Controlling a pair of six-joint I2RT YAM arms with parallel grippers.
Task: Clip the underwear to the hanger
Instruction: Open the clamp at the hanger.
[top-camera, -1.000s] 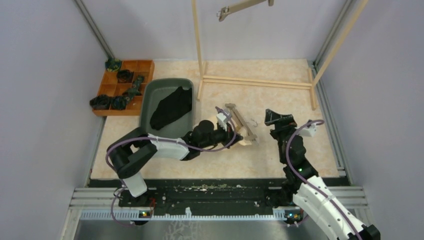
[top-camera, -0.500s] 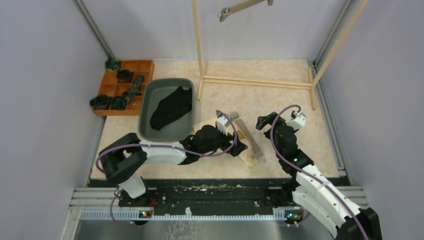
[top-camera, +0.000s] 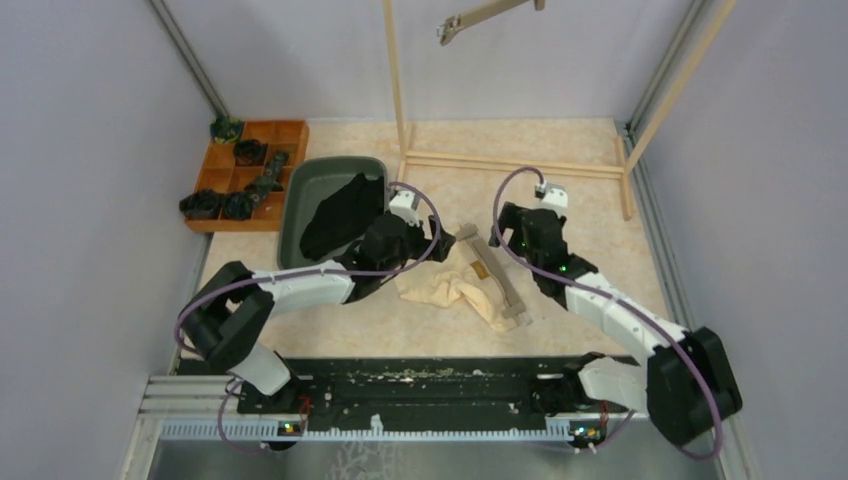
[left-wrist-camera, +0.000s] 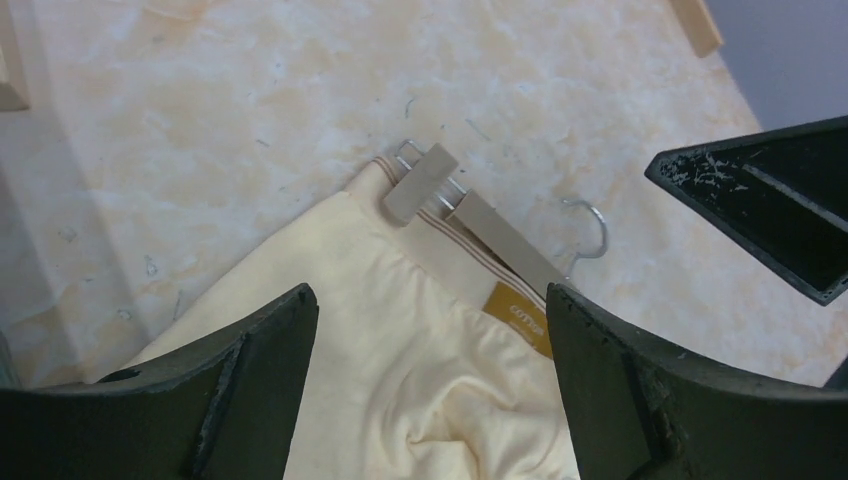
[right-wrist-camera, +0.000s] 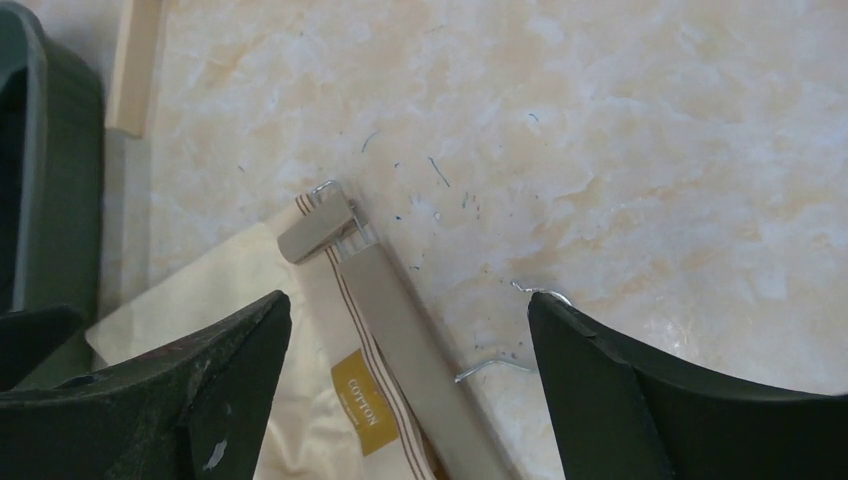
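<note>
On the table, the grey tub holds the black underwear. The cream underwear lies crumpled between the arms, the hanger lying along its waistband. One clip sits on a waistband corner; both wrist views cut off the hanger's other end. The left hand and right hand hover above it, spread wide and empty.

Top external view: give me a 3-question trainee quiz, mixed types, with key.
1. True or false: the black underwear lies in the grey bin.
2. Where is the hanger? A) in the bin B) flat on the table, along the waistband of the cream underwear C) on top of the black underwear
3. Fill in: the left gripper and the right gripper both stand ___, holding nothing.
Key: 1 true; 2 B; 3 open.
</note>
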